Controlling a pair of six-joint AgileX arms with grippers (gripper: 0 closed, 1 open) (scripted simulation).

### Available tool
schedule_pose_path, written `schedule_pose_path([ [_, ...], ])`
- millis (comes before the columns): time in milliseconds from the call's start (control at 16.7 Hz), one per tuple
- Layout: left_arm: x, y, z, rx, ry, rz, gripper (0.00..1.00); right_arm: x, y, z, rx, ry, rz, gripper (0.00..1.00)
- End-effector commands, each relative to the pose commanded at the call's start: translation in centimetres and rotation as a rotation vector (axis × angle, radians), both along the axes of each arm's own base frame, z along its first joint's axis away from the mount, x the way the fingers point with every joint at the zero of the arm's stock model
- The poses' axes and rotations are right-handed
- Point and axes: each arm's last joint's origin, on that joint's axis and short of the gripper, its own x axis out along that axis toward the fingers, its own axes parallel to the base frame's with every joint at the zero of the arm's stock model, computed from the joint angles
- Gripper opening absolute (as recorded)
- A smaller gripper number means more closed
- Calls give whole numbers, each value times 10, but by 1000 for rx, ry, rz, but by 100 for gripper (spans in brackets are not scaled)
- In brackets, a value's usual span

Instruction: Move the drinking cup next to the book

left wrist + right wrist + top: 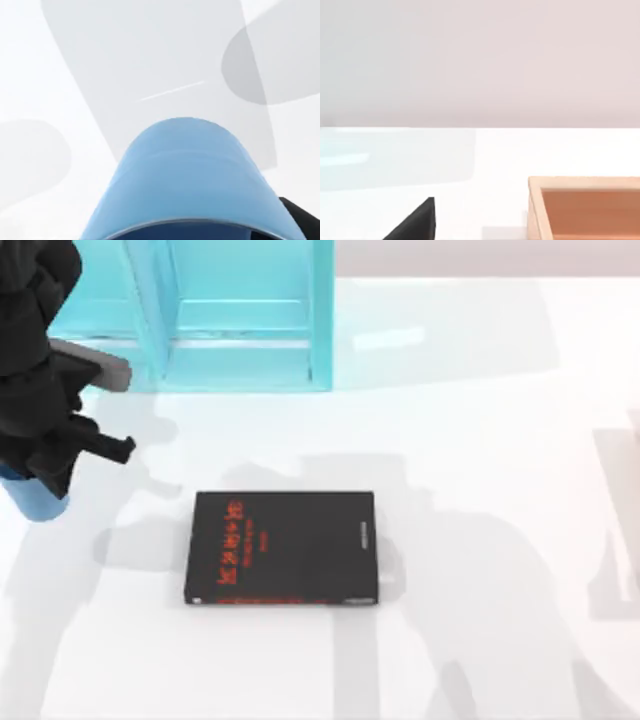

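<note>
My left arm is at the far left of the table, well to the left of the book (282, 547). Its gripper (40, 472) sits right over the drinking cup (36, 498), which pokes out blue beneath the black wrist. From above I can't see the fingers, so I cannot tell whether that claw is clamped on the cup or just around it. In the left wrist view the cup (187, 180) is right under the camera, rim close, with a dark bit of the gripper at one corner; the finger state is still unclear.

The cup is well apart from the book, off its left side, with bare white table (480, 440) between them. I can't tell if the cup stands on the table or is lifted.

The book lies flat near the middle of the table, black cover up, with red lettering toward its left end and a red strip along its near edge.

Behind the book, at the back left of the table, stands the turquoise shelf unit (240, 320), clear of the book. My left arm is just in front of the shelf's left end.

In the right wrist view a black part of my right gripper shows, with a wooden box (580, 207) beyond it, apart from it.
</note>
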Motion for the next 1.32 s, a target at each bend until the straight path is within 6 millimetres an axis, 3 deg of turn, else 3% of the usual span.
schedule_pose_path([
  [300, 10, -59, 12, 36, -66, 295, 0, 0, 0, 0, 0, 0, 0, 100],
  [540, 11, -86, 23, 32, -117, 396, 0, 0, 0, 0, 0, 0, 0, 100],
  [960, 11, -88, 24, 29, -124, 411, 0, 0, 0, 0, 0, 0, 0, 100],
  [1320, 12, -82, -22, 28, -124, 409, 0, 0, 0, 0, 0, 0, 0, 100],
])
